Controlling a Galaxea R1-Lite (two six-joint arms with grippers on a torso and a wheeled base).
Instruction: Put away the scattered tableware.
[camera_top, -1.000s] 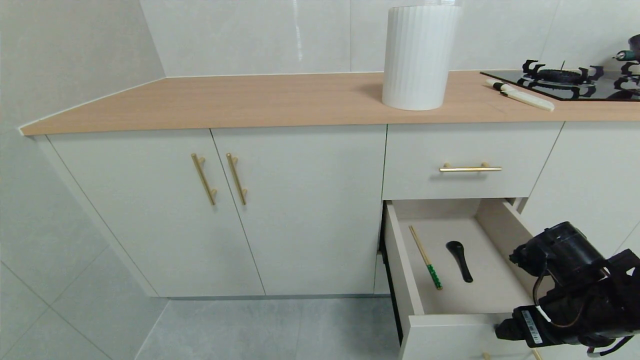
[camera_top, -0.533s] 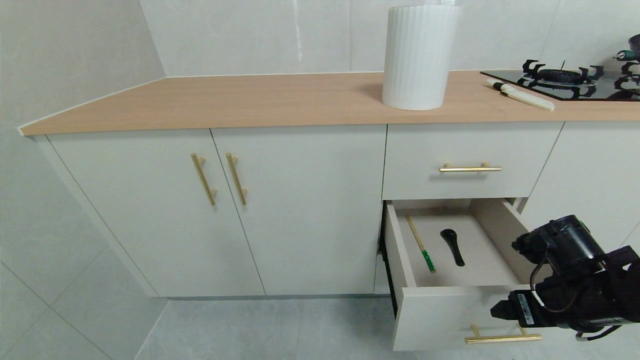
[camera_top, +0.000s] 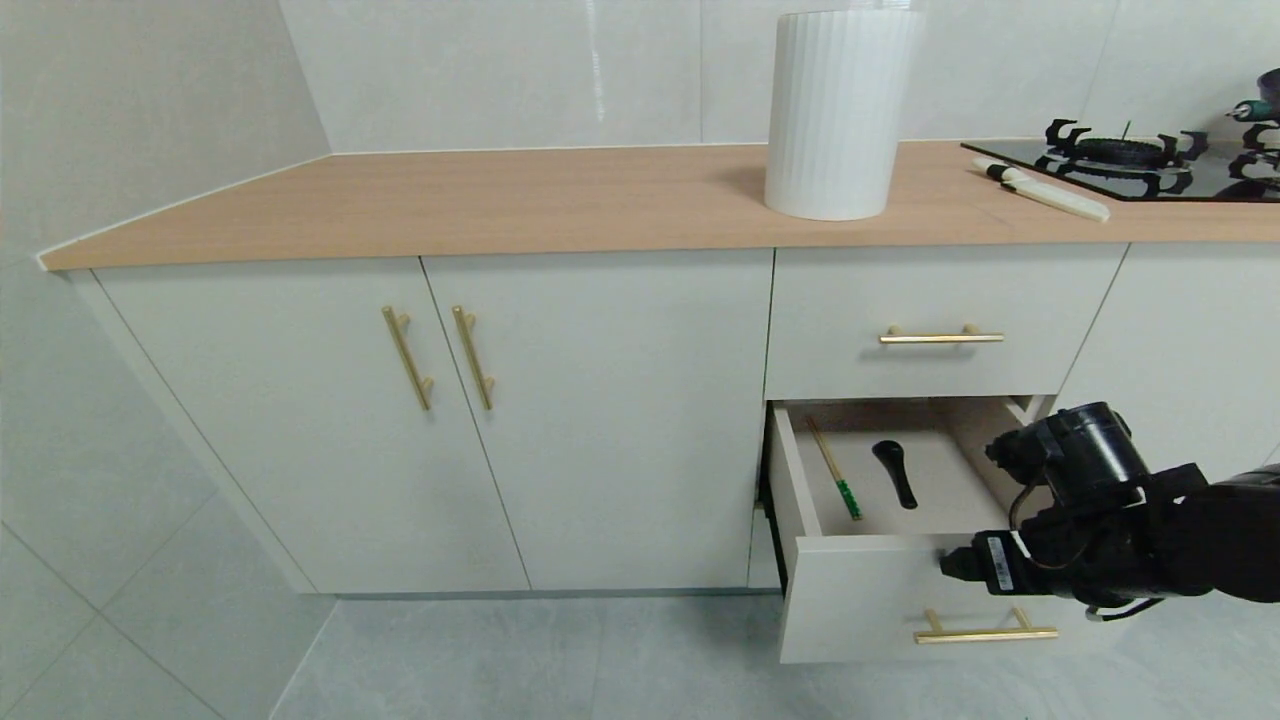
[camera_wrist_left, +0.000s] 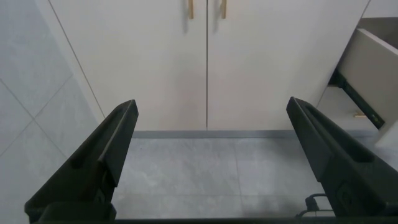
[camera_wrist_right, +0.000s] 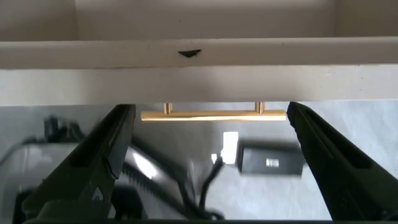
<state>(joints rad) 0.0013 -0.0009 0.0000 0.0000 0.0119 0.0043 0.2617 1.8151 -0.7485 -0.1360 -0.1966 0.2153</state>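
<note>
My right claw (camera_wrist_right: 207, 118) is spread wide and empty at the front of the half-open drawer (camera_top: 860, 600), just above its handle (camera_top: 985, 632). My left claw (camera_wrist_left: 210, 109), also wide and empty, hangs left of the drawer. The chopsticks (camera_top: 833, 468) and spoon (camera_top: 895, 472) lie loose inside the drawer. I judge the drawer rigid and free-sliding, so I would press gently on its flat front.

Slim tan wooden chopsticks (camera_top: 832, 468): we note green tips.
Small glossy black spoon (camera_top: 897, 478): we note plain black throughout.
Open off-white cabinet drawer (camera_top: 860, 600): we note beige interior.
</note>
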